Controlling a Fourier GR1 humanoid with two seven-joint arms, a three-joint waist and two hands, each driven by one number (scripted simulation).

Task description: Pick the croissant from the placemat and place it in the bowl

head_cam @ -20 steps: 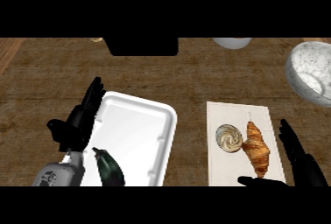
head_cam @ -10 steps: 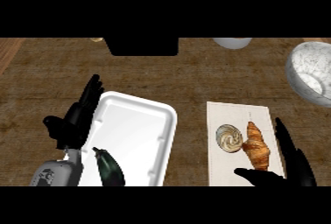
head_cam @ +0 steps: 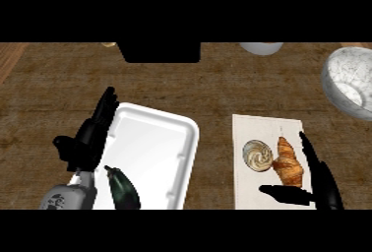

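Head view: croissant (head_cam: 289, 163) lies on placemat (head_cam: 268, 147), beside a round spiral pastry (head_cam: 257, 155) to its left. Right robot hand (head_cam: 317, 183) open, fingers straight along croissant's right side, thumb below it; contact unclear. Left robot hand (head_cam: 88, 139) open, at left edge of white tray (head_cam: 154, 147). Bowl (head_cam: 349, 81) at desk (head_cam: 65, 88) far right, well apart from croissant.

Worktop (head_cam: 181, 83): dark brown wood grain, filling the view.
White tray (head_cam: 156, 147): left of centre, a dark elongated vegetable (head_cam: 122, 189) at its lower edge.
Placemat (head_cam: 254, 192): pale, right of the tray, apart from it.
Marbled bowl (head_cam: 349, 83): far right, beyond the placemat.
Black block (head_cam: 160, 51): far edge, centre.
Pale round vessel (head_cam: 262, 47): far edge, cut off.
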